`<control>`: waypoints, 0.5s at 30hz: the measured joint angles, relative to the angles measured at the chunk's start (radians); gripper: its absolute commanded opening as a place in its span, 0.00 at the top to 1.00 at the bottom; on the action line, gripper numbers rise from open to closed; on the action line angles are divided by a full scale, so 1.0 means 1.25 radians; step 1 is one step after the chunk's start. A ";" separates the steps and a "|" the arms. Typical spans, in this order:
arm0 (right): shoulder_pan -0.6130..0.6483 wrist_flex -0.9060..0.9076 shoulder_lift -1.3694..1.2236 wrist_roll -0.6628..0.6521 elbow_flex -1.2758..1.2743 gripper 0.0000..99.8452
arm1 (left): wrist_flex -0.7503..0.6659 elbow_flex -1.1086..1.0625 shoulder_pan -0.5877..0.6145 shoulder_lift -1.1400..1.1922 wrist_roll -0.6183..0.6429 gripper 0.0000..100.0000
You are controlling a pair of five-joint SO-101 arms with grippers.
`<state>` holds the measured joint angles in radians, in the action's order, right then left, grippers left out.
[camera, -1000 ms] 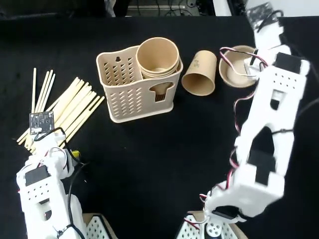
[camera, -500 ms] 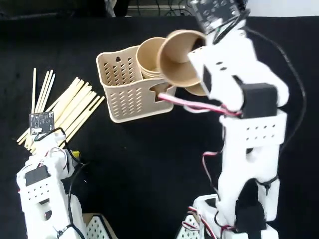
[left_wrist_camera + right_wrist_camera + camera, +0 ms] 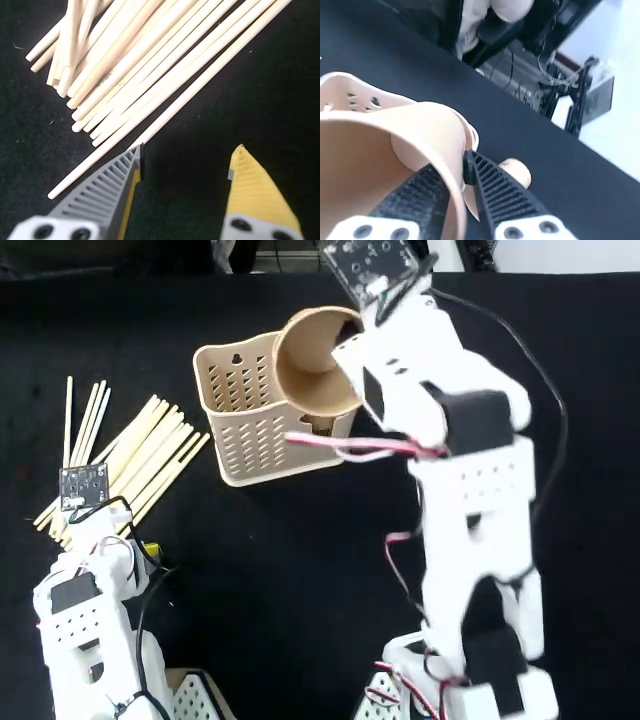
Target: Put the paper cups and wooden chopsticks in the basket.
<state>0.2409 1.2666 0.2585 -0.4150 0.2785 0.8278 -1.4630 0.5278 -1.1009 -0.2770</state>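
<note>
A paper cup point(image 3: 318, 360) is pinched by its rim in the right claw point(image 3: 466, 162), tilted above the basket point(image 3: 245, 435) at upper centre. If released askew, it could be caught on the wall and spilled onto the bench point(image 3: 300, 570). The left claw point(image 3: 187, 160) is held wide near the chopsticks point(image 3: 150, 65).

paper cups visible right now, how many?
3 for certain: paper cup gripped by the right gripper above the basket, one in the basket, and one on the table beyond; the right arm may hide others.
</note>
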 measured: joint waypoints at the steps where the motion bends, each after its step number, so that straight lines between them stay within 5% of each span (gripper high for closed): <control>1: -0.006 0.000 -0.021 0.000 0.007 0.98 | 0.000 0.000 0.000 0.000 0.000 0.72; 4: -0.016 0.001 -0.077 0.000 0.038 0.91 | 0.000 0.000 0.000 0.000 0.000 0.72; 9: -0.021 0.047 -0.151 0.000 0.122 0.62 | 0.000 0.000 0.000 0.000 0.000 0.72; 15: 0.014 0.091 -0.200 -0.015 0.245 0.64 | 0.000 0.000 0.000 0.000 0.000 0.72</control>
<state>0.2578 1.3802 0.0084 -0.4335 0.5854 0.8278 -1.4630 0.5278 -1.1009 -0.2770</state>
